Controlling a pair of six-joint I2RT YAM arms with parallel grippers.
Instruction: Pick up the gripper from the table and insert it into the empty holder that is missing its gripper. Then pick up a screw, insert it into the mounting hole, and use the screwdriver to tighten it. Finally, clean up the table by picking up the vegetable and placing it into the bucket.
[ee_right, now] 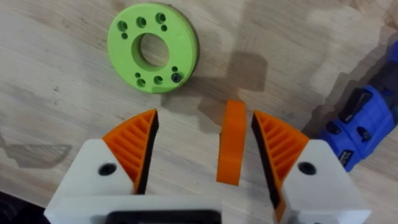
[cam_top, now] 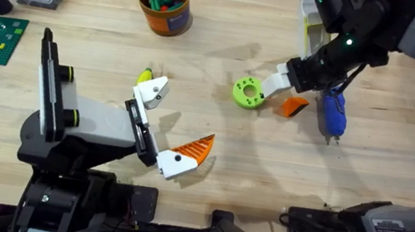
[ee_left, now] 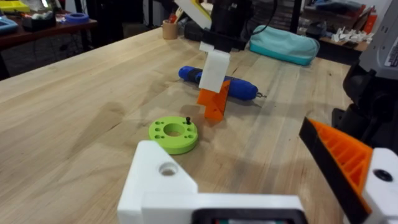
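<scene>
Right wrist view: small loose orange plastic wedge gripper (ee_right: 231, 151) lies between the right gripper's (ee_right: 205, 149) wide-open jaws, apparently nearer one pad, long axis along them, not yet gripped.

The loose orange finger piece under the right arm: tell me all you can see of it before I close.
The small loose orange plastic wedge-shaped finger piece is smooth, matte and narrow, seen edge-on in the right wrist view. It stands on the wooden table between the open right gripper's orange ribbed pads, nearer that pad; contact is unclear. The green disc lies on one side, the blue-handled screwdriver on the other.
</scene>
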